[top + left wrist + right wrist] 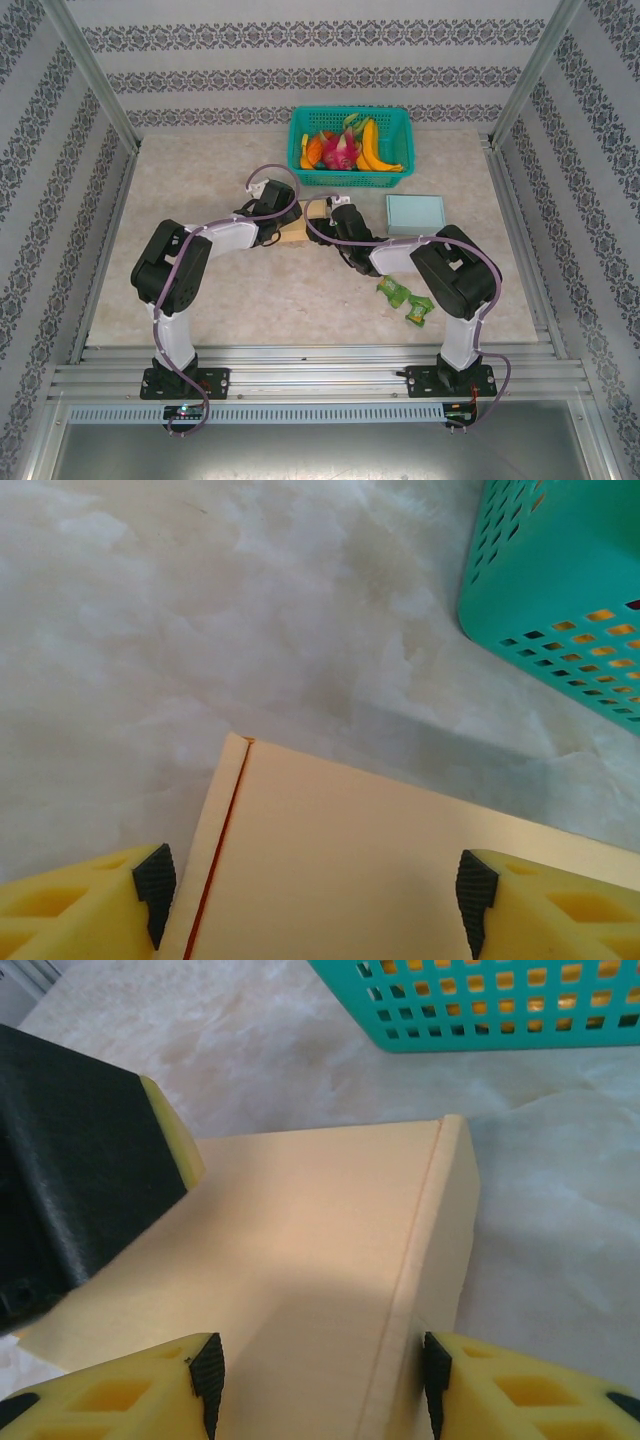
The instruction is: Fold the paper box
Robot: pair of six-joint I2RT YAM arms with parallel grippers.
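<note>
The paper box [293, 233] is tan card and lies flat in the middle of the table, between my two grippers. My left gripper [283, 222] hangs over its left part. In the left wrist view the left gripper [315, 890] is open, its pads wide apart above the box [350, 860], and a crease line runs near the box's left edge. My right gripper [330, 215] is over the box's right part. Seen from the right wrist, the right gripper [317, 1380] is open: one pad is above the box top [300, 1220], the other is at the folded right side. The left gripper's black body [70, 1180] hangs over the box's left end.
A teal basket [350, 180] holding fruit stands at the back, close to the box; its wall [560, 590] [480, 1000] shows in both wrist views. A pale blue flat box [415, 213] lies to the right. Green packets [405, 298] lie near the right arm.
</note>
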